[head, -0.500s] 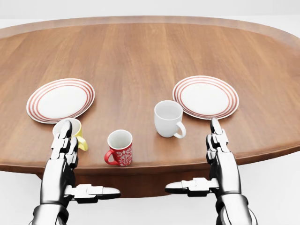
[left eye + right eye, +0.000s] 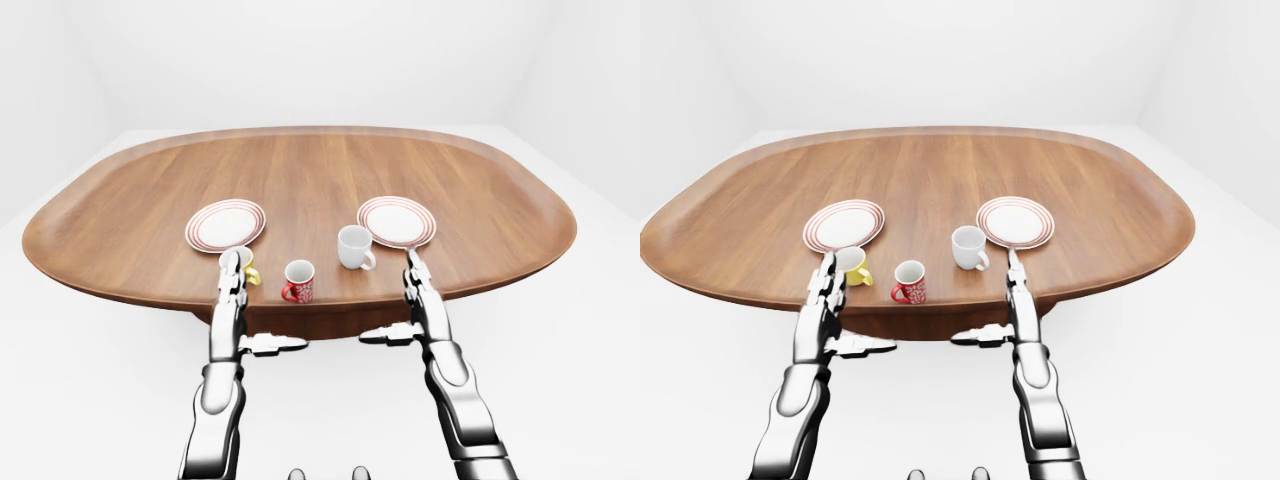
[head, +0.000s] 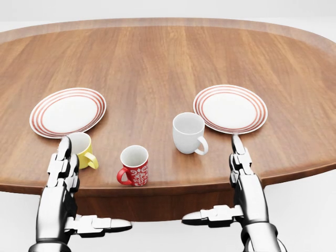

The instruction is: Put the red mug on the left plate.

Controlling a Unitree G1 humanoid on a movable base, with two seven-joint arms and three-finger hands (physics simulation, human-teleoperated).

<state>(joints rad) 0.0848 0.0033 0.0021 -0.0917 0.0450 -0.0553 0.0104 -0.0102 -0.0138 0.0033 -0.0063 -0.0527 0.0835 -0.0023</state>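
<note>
The red mug (image 3: 134, 165) with a white pattern stands upright near the bottom edge of the wooden table (image 3: 157, 58) in the head view, handle to the left. The left plate (image 3: 67, 112), white with red rings, lies up and left of it. My left hand (image 3: 65, 181) is open, fingers stretched flat, left of the mug and below a yellow mug (image 3: 83, 150). My right hand (image 3: 240, 181) is open and flat, well right of the red mug. Both hands are empty.
A white mug (image 3: 188, 133) stands right of the red mug. A second red-ringed plate (image 3: 230, 108) lies at the right. The yellow mug sits just below the left plate. The table's edge runs right below the red mug.
</note>
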